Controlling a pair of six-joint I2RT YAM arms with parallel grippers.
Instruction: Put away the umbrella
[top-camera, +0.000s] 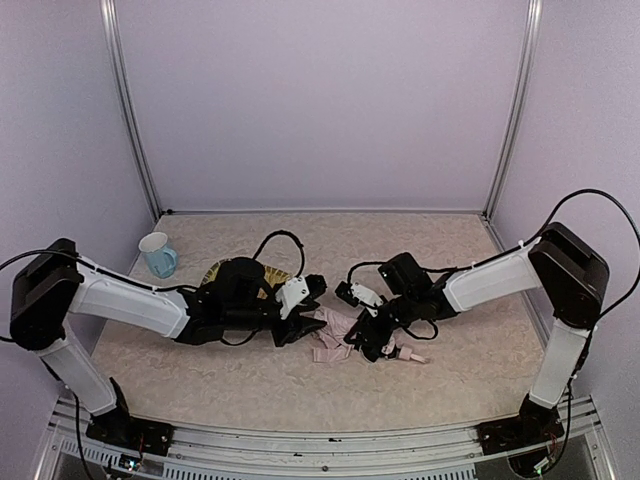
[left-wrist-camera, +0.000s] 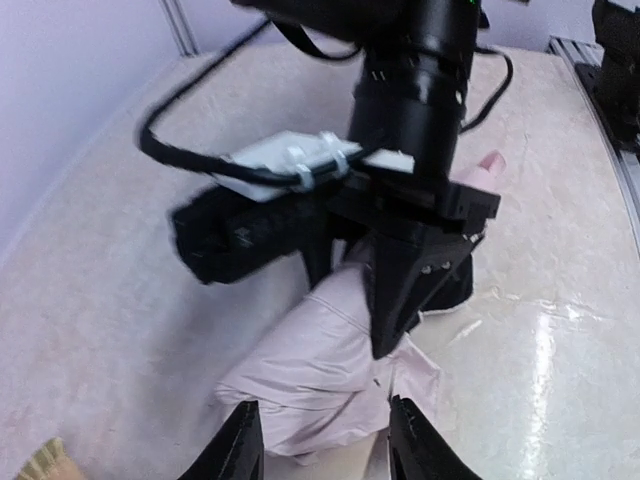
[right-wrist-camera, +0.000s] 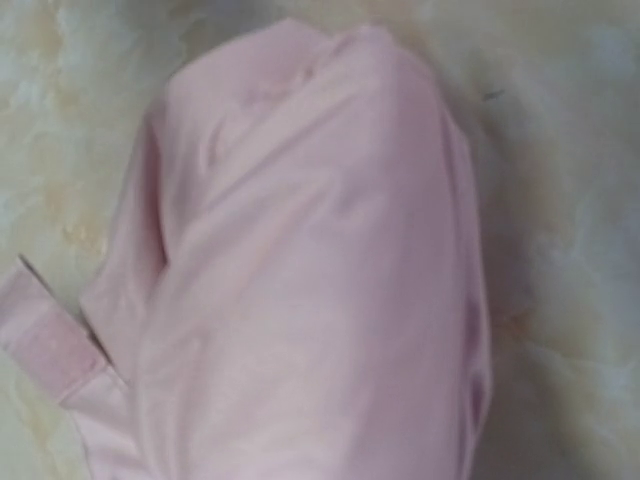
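Observation:
The umbrella (top-camera: 333, 338) lies folded on the table between the two arms, pale pink fabric bunched, its small pink handle (top-camera: 410, 353) pointing right. My right gripper (top-camera: 368, 340) comes down on its middle. In the left wrist view its black fingers (left-wrist-camera: 400, 290) stand on either side of the umbrella (left-wrist-camera: 320, 370) and hold it. Pink fabric (right-wrist-camera: 320, 280) fills the right wrist view and hides those fingers; a strap (right-wrist-camera: 40, 335) sticks out at the left. My left gripper (left-wrist-camera: 325, 445) is open, its tips in the air above the near end of the fabric.
A woven yellow tray (top-camera: 222, 270) lies under the left forearm, with its corner (left-wrist-camera: 45, 462) showing in the left wrist view. A pale blue cup (top-camera: 158, 254) stands at the back left. Black cables loop above both wrists.

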